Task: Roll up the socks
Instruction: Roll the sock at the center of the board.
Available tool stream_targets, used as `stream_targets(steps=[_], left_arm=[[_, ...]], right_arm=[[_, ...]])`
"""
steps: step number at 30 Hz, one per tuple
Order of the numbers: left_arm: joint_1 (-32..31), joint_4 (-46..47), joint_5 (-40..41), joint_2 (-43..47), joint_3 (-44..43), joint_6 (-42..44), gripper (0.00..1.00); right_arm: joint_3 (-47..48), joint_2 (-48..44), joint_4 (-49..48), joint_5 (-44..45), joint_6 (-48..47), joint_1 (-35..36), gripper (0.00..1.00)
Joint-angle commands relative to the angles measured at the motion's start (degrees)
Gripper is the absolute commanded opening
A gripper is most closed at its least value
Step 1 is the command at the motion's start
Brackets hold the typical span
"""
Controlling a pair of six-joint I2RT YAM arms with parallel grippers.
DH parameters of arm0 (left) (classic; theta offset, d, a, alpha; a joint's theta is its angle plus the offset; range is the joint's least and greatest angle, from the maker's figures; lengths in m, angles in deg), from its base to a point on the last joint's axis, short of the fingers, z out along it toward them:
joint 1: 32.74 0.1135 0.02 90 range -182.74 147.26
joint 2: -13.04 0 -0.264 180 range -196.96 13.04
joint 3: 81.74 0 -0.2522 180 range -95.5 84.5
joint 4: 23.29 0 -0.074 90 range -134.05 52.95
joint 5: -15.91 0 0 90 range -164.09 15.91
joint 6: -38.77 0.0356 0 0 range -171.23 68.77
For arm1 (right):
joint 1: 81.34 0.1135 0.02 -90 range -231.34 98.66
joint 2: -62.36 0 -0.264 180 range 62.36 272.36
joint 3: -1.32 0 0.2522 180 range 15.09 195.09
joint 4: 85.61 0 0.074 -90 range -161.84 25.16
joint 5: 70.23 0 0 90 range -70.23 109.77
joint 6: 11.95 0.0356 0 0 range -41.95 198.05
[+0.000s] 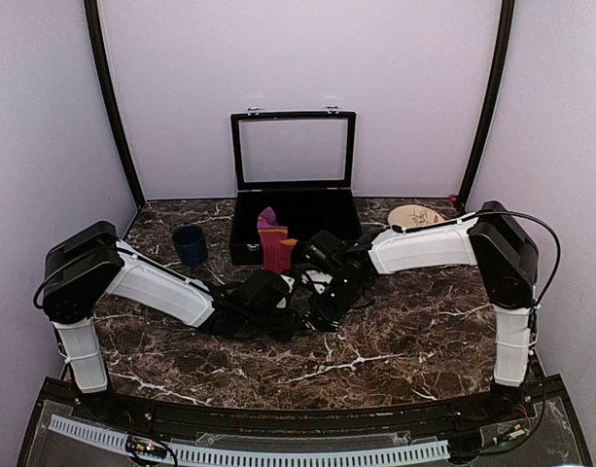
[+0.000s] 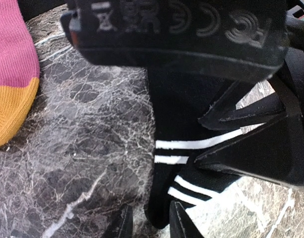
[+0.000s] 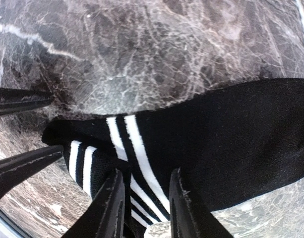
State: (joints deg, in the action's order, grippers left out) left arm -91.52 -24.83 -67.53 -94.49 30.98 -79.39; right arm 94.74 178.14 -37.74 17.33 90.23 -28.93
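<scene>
now your right gripper (image 3: 146, 208) is part open at the striped cuff fold of the black sock (image 3: 231, 144), mid-table. your left gripper (image 2: 151, 223) straddles the sock's end at a narrow gap; you cannot tell if it grips. the maroon sock (image 1: 271, 241) lies just beyond, over the black case's front edge. bare marble table (image 1: 424, 331) lies near and right; the blue cup (image 1: 190, 244) stands left.

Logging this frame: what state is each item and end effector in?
Case lid: open, upright.
Blue cup: upright.
Maroon sock: unrolled.
Black sock: unrolled, striped end folded.
Right end effector: part open at black sock.
Left end effector: astride black sock's end, grip unclear.
</scene>
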Motion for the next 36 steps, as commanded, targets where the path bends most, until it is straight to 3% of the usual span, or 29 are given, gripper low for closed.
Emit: stream_targets(steps=[1,36], left_arm=[[-0.72,-3.7,-2.61,-2.19,-0.02,0.3,0.27],[-0.72,-1.09,-2.2,-2.64,-1.17,0.17,0.24]], right_arm=[[-2.06,-0.15,-0.45,2.0,0.89,-0.63,0.33],[-6.44,-5.18,-3.16,2.96,4.62,-0.81,0.35]])
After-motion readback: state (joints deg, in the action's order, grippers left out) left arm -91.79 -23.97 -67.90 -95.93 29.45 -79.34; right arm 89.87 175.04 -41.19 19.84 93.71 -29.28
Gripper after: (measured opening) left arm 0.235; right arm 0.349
